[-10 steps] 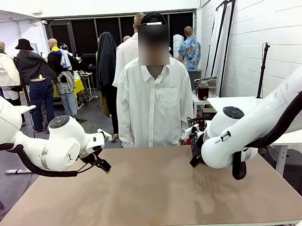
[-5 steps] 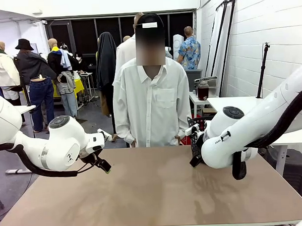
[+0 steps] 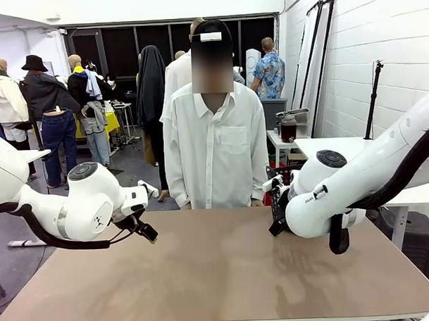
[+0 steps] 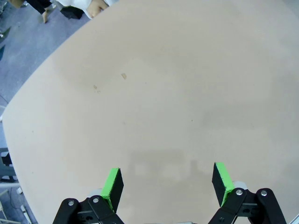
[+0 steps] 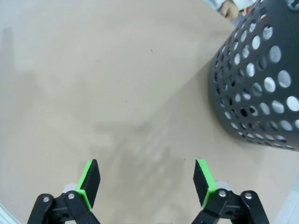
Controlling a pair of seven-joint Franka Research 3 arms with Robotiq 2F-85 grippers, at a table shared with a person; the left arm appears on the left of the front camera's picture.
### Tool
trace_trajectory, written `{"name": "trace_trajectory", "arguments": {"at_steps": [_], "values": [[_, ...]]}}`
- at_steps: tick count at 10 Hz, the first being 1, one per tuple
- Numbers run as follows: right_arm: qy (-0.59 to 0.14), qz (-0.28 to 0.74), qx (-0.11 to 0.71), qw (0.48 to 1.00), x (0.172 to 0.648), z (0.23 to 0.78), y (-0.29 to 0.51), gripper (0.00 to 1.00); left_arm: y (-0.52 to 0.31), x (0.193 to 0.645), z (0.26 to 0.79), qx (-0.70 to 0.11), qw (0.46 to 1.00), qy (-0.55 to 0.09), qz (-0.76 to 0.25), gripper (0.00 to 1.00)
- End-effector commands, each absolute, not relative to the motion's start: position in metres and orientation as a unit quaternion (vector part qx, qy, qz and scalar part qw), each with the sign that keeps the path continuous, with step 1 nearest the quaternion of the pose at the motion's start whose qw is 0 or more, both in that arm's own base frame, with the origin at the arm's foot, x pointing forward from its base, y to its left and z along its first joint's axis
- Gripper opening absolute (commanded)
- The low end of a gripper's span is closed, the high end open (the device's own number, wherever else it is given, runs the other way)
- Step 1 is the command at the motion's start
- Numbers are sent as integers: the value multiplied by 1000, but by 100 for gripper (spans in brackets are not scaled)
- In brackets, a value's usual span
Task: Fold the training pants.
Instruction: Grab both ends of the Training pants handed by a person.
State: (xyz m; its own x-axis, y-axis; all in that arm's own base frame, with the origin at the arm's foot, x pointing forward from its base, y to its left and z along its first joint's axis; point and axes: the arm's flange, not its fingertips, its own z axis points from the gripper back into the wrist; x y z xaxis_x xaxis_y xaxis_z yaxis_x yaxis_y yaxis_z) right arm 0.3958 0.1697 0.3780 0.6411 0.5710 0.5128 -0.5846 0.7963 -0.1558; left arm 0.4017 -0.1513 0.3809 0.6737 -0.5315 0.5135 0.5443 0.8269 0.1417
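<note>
1. Currently the left gripper hangs over the tan desk, its jaws spread wide and holding nothing.
2. The right gripper is likewise wide apart and empty, near a black mesh basket.
3. A person in a white shirt stands at the desk's far edge.
4. Where the training pants lie cannot be told.

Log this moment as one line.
left claw: open, hovering over tan table | right claw: open, near dark perforated plastic basket | person in white shirt: standing at far edge
</note>
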Motion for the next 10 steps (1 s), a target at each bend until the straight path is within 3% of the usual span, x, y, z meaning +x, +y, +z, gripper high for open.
{"name": "trace_trajectory", "arguments": {"at_steps": [1,10], "values": [[-278,306,40,910,395,401,172,100,-142,388,411,-8,908,-292,-301,100],[-343,292,34,892,365,520,153,100,-157,346,527,2,897,-304,-322,100]]}}
